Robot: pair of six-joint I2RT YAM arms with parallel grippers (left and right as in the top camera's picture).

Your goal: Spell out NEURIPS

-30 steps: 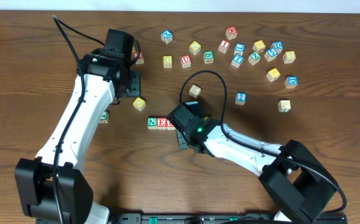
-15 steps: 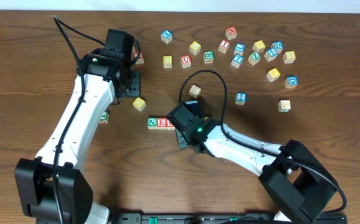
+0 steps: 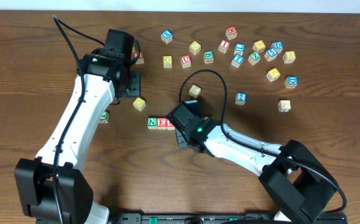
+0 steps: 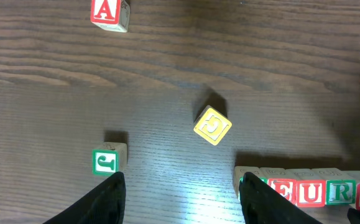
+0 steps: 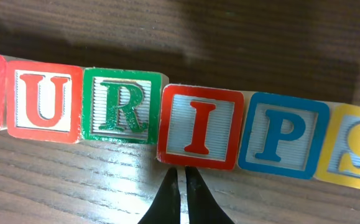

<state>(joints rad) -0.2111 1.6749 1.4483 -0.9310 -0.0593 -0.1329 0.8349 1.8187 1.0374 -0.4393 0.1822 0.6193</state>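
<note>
NEURIPS cubes (image 5: 199,127) line wooden table (image 3: 167,186); right end effector (image 5: 183,176) closed, left end effector (image 4: 181,183) parted

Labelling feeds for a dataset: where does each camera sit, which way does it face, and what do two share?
Overhead: fixed above, looking straight down on table, loose cubes, left arm, right arm.
Left wrist: looks down past the open left gripper at a yellow cube.
Right wrist: close over the letter row, shut right gripper pointing at the red I.
Shared: both wrist views show the row's U, R, I.
</note>
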